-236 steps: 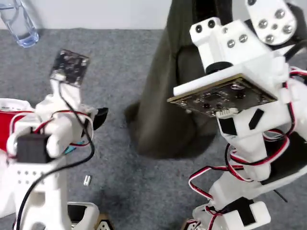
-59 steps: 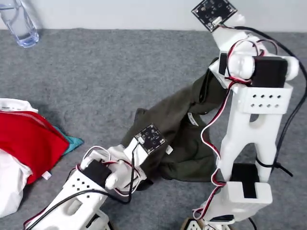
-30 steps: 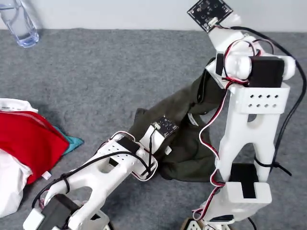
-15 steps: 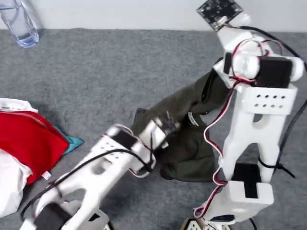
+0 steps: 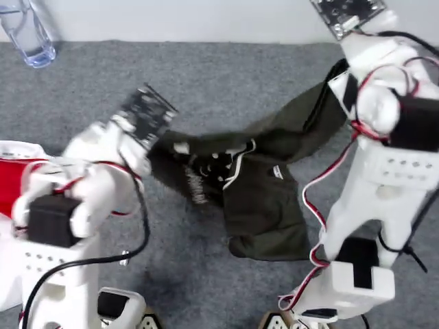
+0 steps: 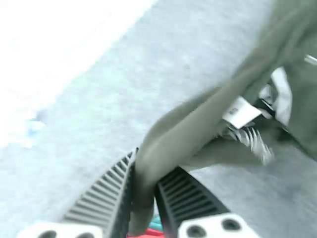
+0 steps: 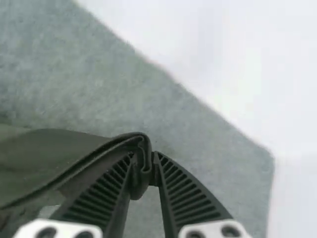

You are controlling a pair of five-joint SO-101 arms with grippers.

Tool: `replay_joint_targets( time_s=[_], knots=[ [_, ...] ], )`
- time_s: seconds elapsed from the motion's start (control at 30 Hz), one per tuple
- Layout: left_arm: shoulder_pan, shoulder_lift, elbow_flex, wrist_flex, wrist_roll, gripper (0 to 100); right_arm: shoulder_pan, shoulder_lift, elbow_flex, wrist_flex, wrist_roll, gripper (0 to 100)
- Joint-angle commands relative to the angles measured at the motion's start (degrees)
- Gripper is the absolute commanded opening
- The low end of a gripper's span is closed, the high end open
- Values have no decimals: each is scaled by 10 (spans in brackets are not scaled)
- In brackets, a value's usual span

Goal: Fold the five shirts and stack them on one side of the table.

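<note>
Swinging back and up toward its own side, the left arm (image 5: 75, 199) has left the low stretch it held across the grey table (image 5: 206, 82) half a second ago. It has dragged one edge of the olive shirt (image 5: 267, 199) with it. The cloth, bunched in a heap between the arms a moment ago, is now drawn into a long band between the left arm and the right arm (image 5: 384, 157), which has drifted a little farther out. The rest of the shirt sags and rests on the table near the right arm's base. The left gripper (image 6: 143, 198) is clenched on a rolled fold of the olive cloth, and the right gripper (image 7: 143, 173) pinches another edge tight between its ribbed pads, near the table's far rim. The step in hand looks like spreading this shirt open before any fold. It is not flat yet, as the middle is twisted and its white label (image 6: 241, 110) faces up amid creases. The next move probably calls for both arms to keep tension, lift enough to shake the twist out, then lower the cloth evenly so it lies smooth. A tug too hard on either side could pull the fabric from one grip. The red shirt (image 5: 14, 185) lies at the left edge, partly behind the left arm, and a glass (image 5: 27, 34) stands at the far left corner.
</note>
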Motion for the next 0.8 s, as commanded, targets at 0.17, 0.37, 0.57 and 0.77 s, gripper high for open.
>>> replay_joint_targets(
  time_s=[0.17, 0.37, 0.57, 0.77],
  knots=[
    [-71, 15, -143, -95, -4, 14, 26, -109, -93, -42, 30, 9],
    [-118, 13, -210, -170, -4, 14, 45, -159, -108, -141, 30, 9],
    [-162, 12, -258, -236, -4, 14, 45, -213, -106, -235, 30, 9],
    [-185, 12, -279, -251, -6, 14, 86, -254, -106, -319, 31, 9]
  ],
)
